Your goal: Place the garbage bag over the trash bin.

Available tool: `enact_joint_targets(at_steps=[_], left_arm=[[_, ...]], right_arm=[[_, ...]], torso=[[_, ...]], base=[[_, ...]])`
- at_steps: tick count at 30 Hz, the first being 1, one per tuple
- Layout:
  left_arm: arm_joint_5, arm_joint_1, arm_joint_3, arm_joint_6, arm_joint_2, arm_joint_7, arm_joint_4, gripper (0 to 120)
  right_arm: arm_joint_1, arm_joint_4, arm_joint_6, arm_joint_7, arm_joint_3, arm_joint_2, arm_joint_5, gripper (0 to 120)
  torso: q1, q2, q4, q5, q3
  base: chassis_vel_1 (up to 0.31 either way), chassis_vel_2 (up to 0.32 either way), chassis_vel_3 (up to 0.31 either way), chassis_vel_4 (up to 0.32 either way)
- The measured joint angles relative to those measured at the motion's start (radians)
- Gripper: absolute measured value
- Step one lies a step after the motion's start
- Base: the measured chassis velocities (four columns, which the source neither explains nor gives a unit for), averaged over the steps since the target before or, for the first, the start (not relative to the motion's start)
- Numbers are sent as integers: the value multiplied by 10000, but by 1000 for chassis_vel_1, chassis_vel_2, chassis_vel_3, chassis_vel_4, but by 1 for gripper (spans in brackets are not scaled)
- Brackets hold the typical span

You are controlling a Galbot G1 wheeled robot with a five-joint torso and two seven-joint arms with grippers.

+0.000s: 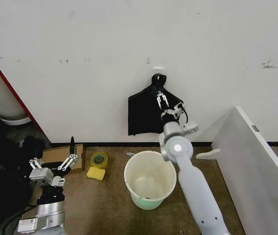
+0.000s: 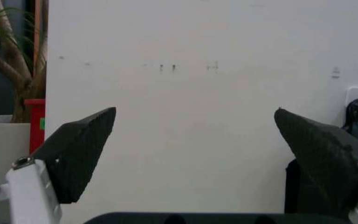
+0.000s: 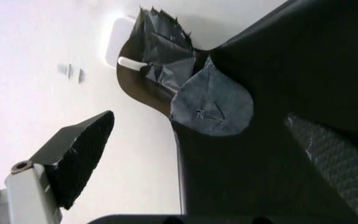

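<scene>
One black plastic garbage bag (image 1: 146,115) on the wall — my right claw (image 1: 162,101) at it, fingers apart; one round cream-white plastic trash bin (image 1: 150,179) below; left claw (image 1: 72,155) apart, parked low.

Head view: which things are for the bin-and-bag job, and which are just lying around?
For the job: trash bin, black bag hanging on the wall, right tool open at that bag.
Just lying about: yellow sponge, tape roll, cardboard piece, white board. Left tool waits, open, low at the left.
</scene>
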Motion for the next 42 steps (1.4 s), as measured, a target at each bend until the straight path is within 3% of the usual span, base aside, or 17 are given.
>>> enact_joint_targets(at_steps=[9, 28, 34, 42], left_arm=[[126, 55, 81, -14, -61, -13, -26, 100], [134, 0, 81, -52, -19, -70, 144, 100], [109, -123, 168, -49, 0, -84, 337, 100], [80, -246, 246, -36, 32, -126, 477, 100]], right_arm=[[292, -705, 90, -514, 134, 197, -351, 94], [592, -1388, 282, -1076, 255, 417, -775, 28], [396, -1299, 482, -1339, 191, 286, -912, 1], [-581, -722, 730, -1568, -113, -145, -1264, 0]], torso=[[0, 0, -1, 1, -1], [0, 0, 0, 3, -1], [-1, 0, 0, 3, -1], [-2, 0, 0, 4, -1]], base=[[0, 0, 0, 0], [0, 0, 0, 0], [0, 0, 0, 0], [0, 0, 0, 0]])
